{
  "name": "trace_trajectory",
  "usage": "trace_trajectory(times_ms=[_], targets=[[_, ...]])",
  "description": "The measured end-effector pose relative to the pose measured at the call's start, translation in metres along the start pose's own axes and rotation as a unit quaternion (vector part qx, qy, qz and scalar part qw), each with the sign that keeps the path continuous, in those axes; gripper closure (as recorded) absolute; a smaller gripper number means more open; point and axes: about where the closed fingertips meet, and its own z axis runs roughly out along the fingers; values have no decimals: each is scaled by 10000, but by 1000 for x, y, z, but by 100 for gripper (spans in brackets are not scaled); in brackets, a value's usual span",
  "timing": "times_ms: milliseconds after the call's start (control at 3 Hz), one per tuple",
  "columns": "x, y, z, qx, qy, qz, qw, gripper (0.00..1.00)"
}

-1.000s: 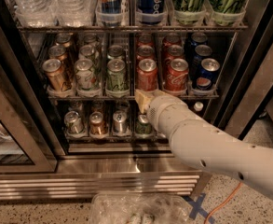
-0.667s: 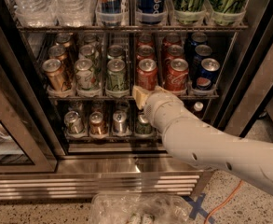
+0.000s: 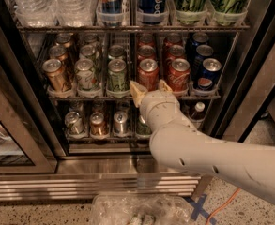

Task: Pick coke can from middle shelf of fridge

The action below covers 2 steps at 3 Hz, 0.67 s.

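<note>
Coke can [image 3: 148, 73]: front of middle shelf [image 3: 80, 97], fourth lane from left
Gripper [image 3: 150, 89]: spread wide, just before can, grasping nothing
Handling: light, rigid, slick aluminium; pinch mid-body

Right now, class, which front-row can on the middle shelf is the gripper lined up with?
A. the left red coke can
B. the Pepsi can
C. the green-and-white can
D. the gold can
A: the gripper is at the front rail of the middle shelf, its open fingers spread just below either side of the coke can.
</note>
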Motion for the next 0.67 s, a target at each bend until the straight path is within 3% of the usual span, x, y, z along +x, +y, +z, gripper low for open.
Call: trace_trajectory(times_ms=[667], targets=[[-6, 7, 6, 105, -284, -218, 9993, 30]])
